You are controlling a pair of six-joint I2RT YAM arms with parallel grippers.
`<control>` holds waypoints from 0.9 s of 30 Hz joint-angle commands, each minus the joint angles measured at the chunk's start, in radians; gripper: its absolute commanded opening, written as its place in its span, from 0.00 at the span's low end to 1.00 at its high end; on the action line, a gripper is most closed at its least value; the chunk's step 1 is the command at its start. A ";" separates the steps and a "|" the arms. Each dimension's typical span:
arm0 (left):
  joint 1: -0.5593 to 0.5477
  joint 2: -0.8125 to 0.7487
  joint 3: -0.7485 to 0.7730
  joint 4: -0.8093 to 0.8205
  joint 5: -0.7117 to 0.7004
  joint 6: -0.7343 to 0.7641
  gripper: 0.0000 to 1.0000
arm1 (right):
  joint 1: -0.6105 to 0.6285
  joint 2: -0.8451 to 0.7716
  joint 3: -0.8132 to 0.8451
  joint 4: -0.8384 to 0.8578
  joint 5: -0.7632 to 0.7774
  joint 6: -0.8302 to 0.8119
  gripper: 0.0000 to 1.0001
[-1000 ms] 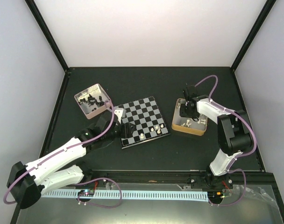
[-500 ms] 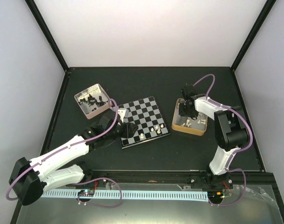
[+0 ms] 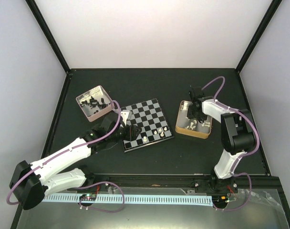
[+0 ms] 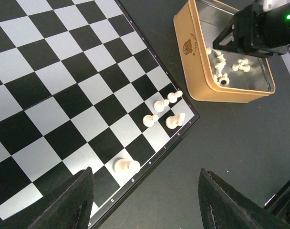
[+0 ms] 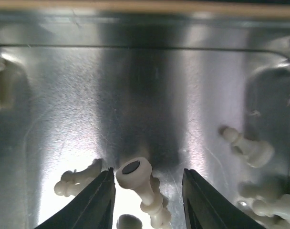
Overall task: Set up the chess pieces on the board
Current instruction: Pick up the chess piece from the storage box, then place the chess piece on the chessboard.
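The board (image 3: 150, 119) lies a little askew in the middle of the dark table (image 3: 150, 86). It sits between a pink tray (image 3: 89, 92) on the left and a tan box (image 3: 191, 132) on the right, apart from both. Black pieces (image 3: 92, 101) are heaped in the tray.

Five white pieces (image 4: 160, 106) are on the board. Four are bunched at the corner nearest the tan box, and a fifth is alone farther along the same edge (from this angle I cannot tell whether each one is upright). All the other squares in the left wrist view are bare.

The left gripper (image 4: 146, 174) hangs over the board's near edge, close to the lone piece. Its jaws are spread wide with nothing between them.

The right gripper (image 5: 147, 174) is down inside the tan box, just above its shiny metal floor. Its jaws are parted and straddle a white piece (image 5: 144, 187) that lies on its side with its round base facing the camera. The left finger (image 5: 99, 200) is just beside that base, and there is a gap on the other side, so the piece is not clamped. More white pieces are scattered on the box floor around it, also lying down.
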 commanded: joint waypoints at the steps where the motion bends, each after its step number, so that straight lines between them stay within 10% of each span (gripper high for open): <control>1: 0.006 0.005 0.040 0.019 0.022 0.013 0.61 | -0.006 0.047 0.004 0.001 -0.015 0.008 0.38; 8: 0.007 0.000 0.038 0.016 0.022 0.010 0.61 | -0.016 0.068 -0.008 0.021 -0.051 0.000 0.17; 16: 0.007 -0.014 0.039 0.042 0.068 0.003 0.64 | -0.016 -0.156 -0.084 0.154 -0.100 0.096 0.15; 27: -0.027 -0.035 0.032 0.223 0.056 0.008 0.68 | 0.050 -0.560 -0.353 0.470 -0.514 0.766 0.17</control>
